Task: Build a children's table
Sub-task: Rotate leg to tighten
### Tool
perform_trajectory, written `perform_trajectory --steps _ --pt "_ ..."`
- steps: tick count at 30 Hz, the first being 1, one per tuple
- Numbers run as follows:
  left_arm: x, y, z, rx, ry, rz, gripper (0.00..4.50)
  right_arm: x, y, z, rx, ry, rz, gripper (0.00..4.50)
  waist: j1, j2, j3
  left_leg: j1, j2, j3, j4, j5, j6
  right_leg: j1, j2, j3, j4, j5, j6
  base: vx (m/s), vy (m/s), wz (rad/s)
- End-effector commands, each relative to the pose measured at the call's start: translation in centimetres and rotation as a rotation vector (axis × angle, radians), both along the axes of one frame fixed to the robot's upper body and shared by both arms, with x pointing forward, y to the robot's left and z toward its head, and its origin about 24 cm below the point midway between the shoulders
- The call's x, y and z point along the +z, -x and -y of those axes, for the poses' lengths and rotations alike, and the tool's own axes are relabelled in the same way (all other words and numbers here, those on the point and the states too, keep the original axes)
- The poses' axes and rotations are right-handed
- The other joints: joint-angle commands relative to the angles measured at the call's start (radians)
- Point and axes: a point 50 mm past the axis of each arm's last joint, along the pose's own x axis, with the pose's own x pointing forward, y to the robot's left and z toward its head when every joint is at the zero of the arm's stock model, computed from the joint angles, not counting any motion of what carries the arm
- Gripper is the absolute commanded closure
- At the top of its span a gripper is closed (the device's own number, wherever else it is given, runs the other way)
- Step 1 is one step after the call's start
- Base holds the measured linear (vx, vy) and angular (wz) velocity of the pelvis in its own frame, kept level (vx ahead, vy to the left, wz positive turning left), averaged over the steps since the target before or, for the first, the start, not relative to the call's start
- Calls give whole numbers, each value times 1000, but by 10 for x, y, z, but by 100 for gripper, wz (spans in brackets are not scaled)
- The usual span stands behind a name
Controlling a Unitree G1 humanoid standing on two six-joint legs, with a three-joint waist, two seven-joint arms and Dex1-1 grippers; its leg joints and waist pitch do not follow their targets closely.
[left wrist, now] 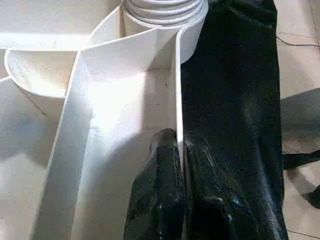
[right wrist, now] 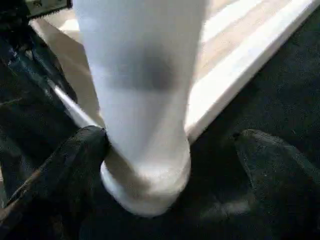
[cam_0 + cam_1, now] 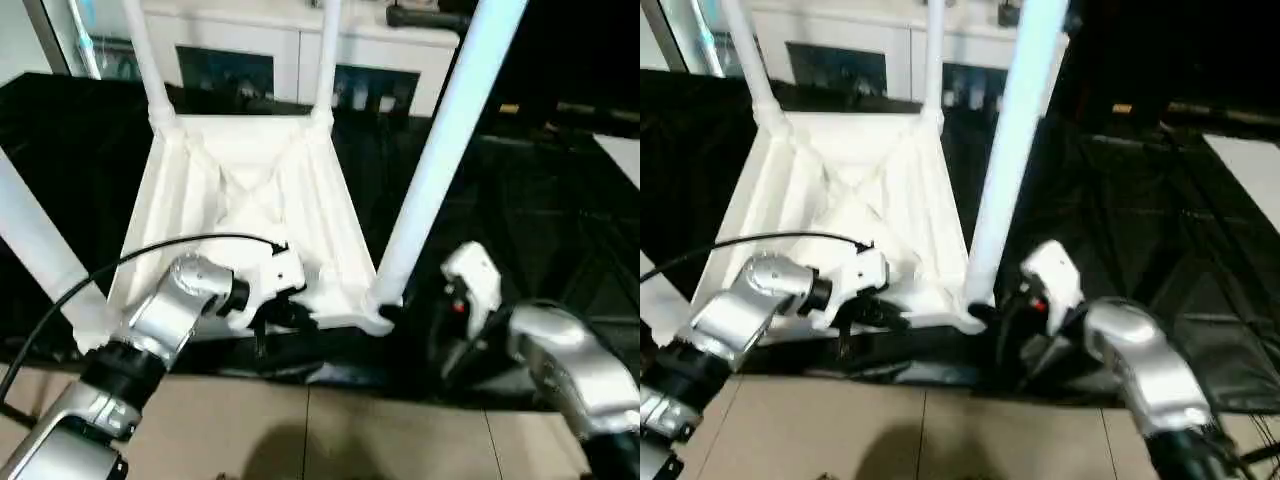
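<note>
Tabletop (image 3: 250,190) lies upside down on the black-draped surface (image 3: 520,220), ribs facing up, with white legs (image 3: 445,150) standing in its corner sockets. I see my left pincer (image 1: 179,150) pinched together on the thin near rim wall, one finger on each side. My right pincer (image 2: 172,165) stands wide apart around the base of the near right leg, one finger (image 2: 75,160) touching it, the other well clear. A white cabinet (image 3: 300,50) sits behind.

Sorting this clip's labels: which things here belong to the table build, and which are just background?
Job:
tabletop, upside down
legs standing in its corner sockets
left gripper, shut on the tabletop's rim
right gripper, open around the near right leg

Background:
black sheet
white cabinet
tiled floor
</note>
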Motion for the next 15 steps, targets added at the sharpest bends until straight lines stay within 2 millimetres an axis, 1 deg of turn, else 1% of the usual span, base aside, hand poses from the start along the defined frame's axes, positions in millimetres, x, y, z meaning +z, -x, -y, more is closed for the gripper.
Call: perform_trajectory --steps 1,2,3,4,5,6,8,9,12,15 --pt "1 5 16 -80 22 -13 450 2 -5 -1 3 15 22 21 0 -8 -59 4 32 -2 -73 -212 40 47 -56 37 -76 -305 -194 0 0 0" --pt "1 4 17 -78 21 -10 450 1 -5 -3 13 16 20 21 4 -7 -59 8 34 0 -72 -206 41 44 -54 38 -75 -294 -195 0 0 0" --pt "3 3 17 -72 24 -6 450 1 -6 -5 21 32 21 21 6 -8 -59 10 35 1 -71 -203 42 44 -54 39 -74 -286 -196 0 0 0" --pt "3 3 17 -72 25 -6 450 1 -6 -5 21 32 21 35 8 -7 -60 7 34 0 -72 -187 43 48 -53 39 -70 -261 -202 0 0 0" --pt "3 3 17 -70 25 -3 450 0 -6 -6 32 35 22 56 8 -10 -60 5 34 0 -72 -176 44 50 -53 39 -68 -249 -202 0 0 0" --pt "4 3 16 -67 25 0 450 0 -6 -6 40 38 25 59 10 -10 -61 3 33 0 -71 -162 49 53 -54 38 -64 -222 -205 0 0 0" --pt "4 2 15 -62 24 2 450 -1 -6 -7 60 50 25 64 12 -12 -61 2 32 1 -70 -166 51 54 -55 38 -66 -232 -202 0 0 0" --pt "4 2 15 -61 24 2 450 -2 -6 -7 65 56 25 90 12 -10 -60 4 33 1 -71 -174 50 52 -55 38 -68 -250 -199 0 0 0" --pt "4 2 13 -55 21 3 450 -5 -4 -6 93 63 11 110 11 -11 -60 5 33 0 -71 -192 44 52 -55 38 -70 -278 -192 0 0 0" --pt "4 2 12 -53 19 3 450 -6 -1 -5 110 68 -2 133 11 -11 -61 4 33 0 -71 -187 45 53 -54 38 -70 -271 -193 0 0 0"
